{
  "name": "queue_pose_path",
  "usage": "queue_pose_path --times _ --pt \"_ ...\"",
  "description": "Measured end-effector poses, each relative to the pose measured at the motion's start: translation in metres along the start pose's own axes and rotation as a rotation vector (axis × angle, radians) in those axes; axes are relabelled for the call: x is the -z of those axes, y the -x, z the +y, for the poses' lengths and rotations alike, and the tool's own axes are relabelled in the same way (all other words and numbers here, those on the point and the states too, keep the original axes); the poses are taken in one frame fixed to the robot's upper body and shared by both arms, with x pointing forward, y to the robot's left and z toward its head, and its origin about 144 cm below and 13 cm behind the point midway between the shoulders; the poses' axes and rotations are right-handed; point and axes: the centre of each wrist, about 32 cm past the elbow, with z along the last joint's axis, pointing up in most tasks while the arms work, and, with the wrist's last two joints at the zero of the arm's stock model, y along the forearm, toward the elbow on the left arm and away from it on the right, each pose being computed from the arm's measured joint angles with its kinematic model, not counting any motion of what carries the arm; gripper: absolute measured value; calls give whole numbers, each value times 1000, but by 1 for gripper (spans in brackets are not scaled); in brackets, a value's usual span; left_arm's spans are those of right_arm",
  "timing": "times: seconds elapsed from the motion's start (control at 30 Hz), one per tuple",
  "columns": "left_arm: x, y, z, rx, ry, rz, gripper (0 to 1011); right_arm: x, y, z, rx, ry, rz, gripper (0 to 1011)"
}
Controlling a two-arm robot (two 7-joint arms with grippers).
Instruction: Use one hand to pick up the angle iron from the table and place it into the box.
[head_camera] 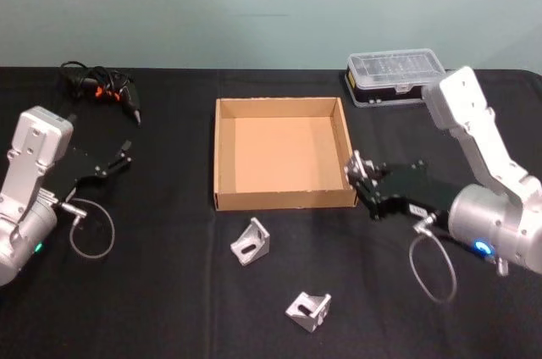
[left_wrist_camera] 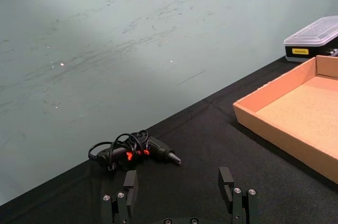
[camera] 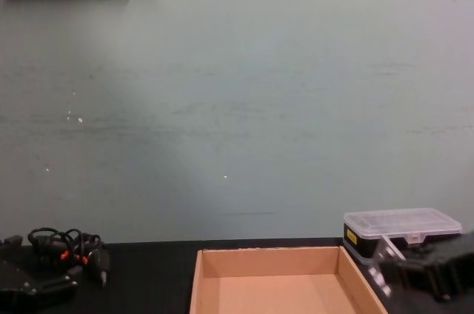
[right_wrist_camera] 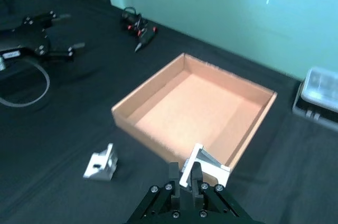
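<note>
The right gripper (head_camera: 356, 174) has its claw clamped on an angle iron (right_wrist_camera: 207, 164), holding it right at the box's (head_camera: 222, 156) near right corner. It's hard to say whether the iron is over the wall or just outside it. The box sits mid-table (head_camera: 169, 291).

Two more irons lie loose on the table. The second iron (head_camera: 251, 241) is just in front of the box's near wall, and the third iron (head_camera: 308, 310) is closer to the near edge.

The left gripper (head_camera: 124, 154) hangs idle by the left edge, fingers (left_wrist_camera: 129, 180) apart. A clear-lidded case (head_camera: 395, 76) is toward the far right corner and a corded tool (head_camera: 100, 86) toward the far left.
</note>
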Motion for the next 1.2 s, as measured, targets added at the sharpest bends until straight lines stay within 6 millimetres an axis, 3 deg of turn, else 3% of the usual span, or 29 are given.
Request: queue_pose_path --times 0.53,0.93,1.2 --pt "0 0 0 0 0 0 1000 -30 5 68 57 13 -102 132" --pt "0 0 0 0 0 0 1000 -25 2 114 94 86 -125 132" --pt "0 0 0 0 0 0 1000 -18 0 131 108 121 -129 132"
